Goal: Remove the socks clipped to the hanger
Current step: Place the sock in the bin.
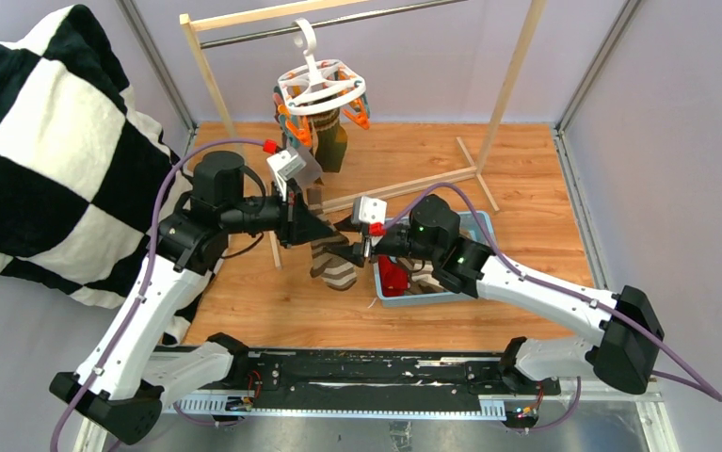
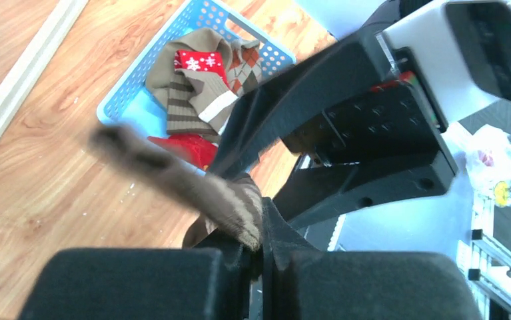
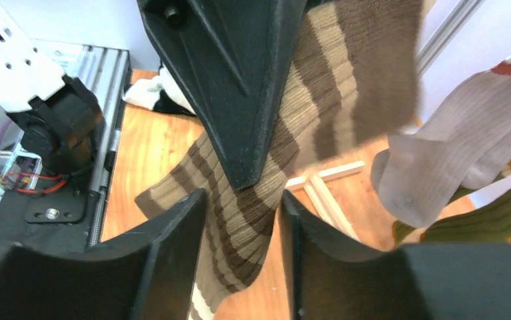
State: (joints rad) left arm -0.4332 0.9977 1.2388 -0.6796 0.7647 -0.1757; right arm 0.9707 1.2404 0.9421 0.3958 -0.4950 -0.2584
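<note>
Left gripper pinches the striped sock, which dangles beside the basket — right gripper straddles it, jaws part-open. You're mid-handover, I judge: close your right firmly before releasing your left.

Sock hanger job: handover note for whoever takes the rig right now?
Left gripper: shut on the striped brown sock.
Right gripper: open, fingers either side of that same sock.
To do: red snowflake sock and a few others lie in the blue basket.
Done: olive sock and grey sock hang from the hanger. Hang the held sock, and leave those clipped.
</note>
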